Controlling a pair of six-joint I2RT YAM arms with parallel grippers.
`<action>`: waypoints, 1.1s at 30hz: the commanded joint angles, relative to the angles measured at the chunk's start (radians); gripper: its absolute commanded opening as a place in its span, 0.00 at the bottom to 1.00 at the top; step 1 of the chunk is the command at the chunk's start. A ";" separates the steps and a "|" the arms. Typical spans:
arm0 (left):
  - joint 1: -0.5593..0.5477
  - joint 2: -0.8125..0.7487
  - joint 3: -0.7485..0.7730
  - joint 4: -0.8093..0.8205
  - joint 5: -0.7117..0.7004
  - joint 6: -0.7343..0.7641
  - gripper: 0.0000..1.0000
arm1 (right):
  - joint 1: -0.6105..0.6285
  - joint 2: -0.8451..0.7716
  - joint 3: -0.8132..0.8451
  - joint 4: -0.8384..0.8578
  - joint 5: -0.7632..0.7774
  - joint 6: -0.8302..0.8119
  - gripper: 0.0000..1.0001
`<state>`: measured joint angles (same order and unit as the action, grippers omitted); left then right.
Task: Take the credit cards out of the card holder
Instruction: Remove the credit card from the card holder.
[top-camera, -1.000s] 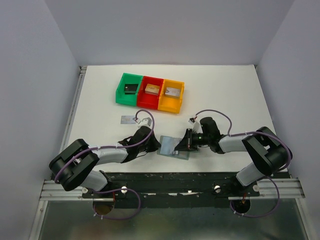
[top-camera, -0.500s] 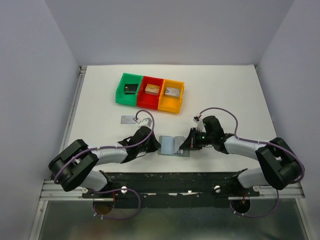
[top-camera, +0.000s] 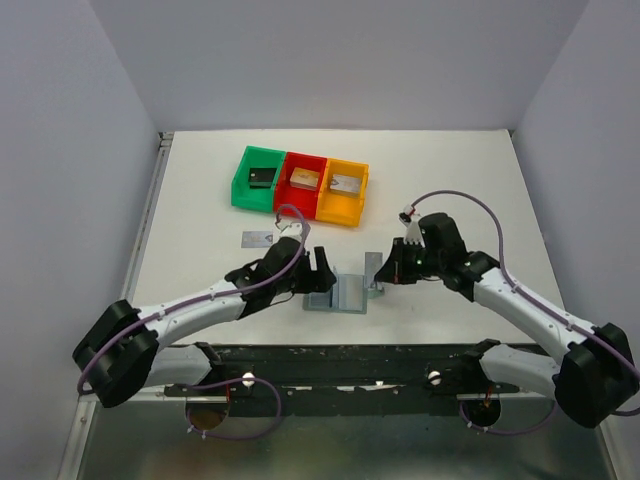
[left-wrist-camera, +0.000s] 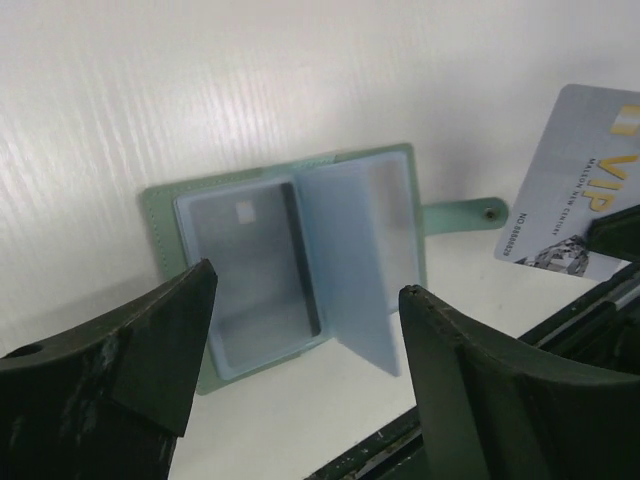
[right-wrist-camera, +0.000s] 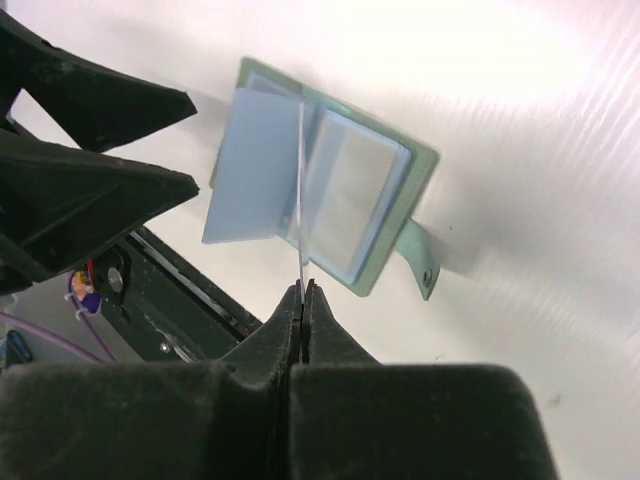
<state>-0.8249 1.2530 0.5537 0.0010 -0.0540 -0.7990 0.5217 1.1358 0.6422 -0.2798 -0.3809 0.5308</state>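
The card holder (top-camera: 337, 293) lies open on the white table, its pale blue pockets up and one leaf standing. My right gripper (top-camera: 387, 270) is shut on a silvery credit card (top-camera: 373, 264), held just right of the holder and clear of it. That card (left-wrist-camera: 580, 195) shows "VIP" print in the left wrist view and appears edge-on (right-wrist-camera: 301, 190) above the holder (right-wrist-camera: 360, 195) in the right wrist view, pinched at the gripper (right-wrist-camera: 302, 288). My left gripper (top-camera: 318, 272) hovers open over the holder (left-wrist-camera: 290, 265), holding nothing. Another silvery card (top-camera: 258, 239) lies flat to the far left.
A green bin (top-camera: 258, 178), a red bin (top-camera: 303, 183) and an orange bin (top-camera: 345, 190) stand in a row at the back, each with a small block inside. The black front rail (top-camera: 330, 355) runs just near the holder.
My left gripper opened and drew up off the holder. My right gripper pulled the silvery card out of the holder and moved it up and to the right. The holder shifted slightly.
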 joint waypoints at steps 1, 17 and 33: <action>0.012 -0.133 0.081 -0.079 -0.021 0.084 0.87 | -0.002 -0.066 0.112 -0.202 0.008 -0.155 0.00; 0.145 -0.500 -0.089 0.338 0.698 0.178 0.84 | 0.109 -0.105 0.376 -0.531 -0.347 -0.449 0.00; 0.142 -0.425 -0.034 0.447 1.039 0.132 0.72 | 0.336 -0.008 0.563 -0.731 -0.302 -0.565 0.00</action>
<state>-0.6827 0.8200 0.4984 0.3855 0.8856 -0.6521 0.8402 1.1103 1.1748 -0.9569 -0.6983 -0.0200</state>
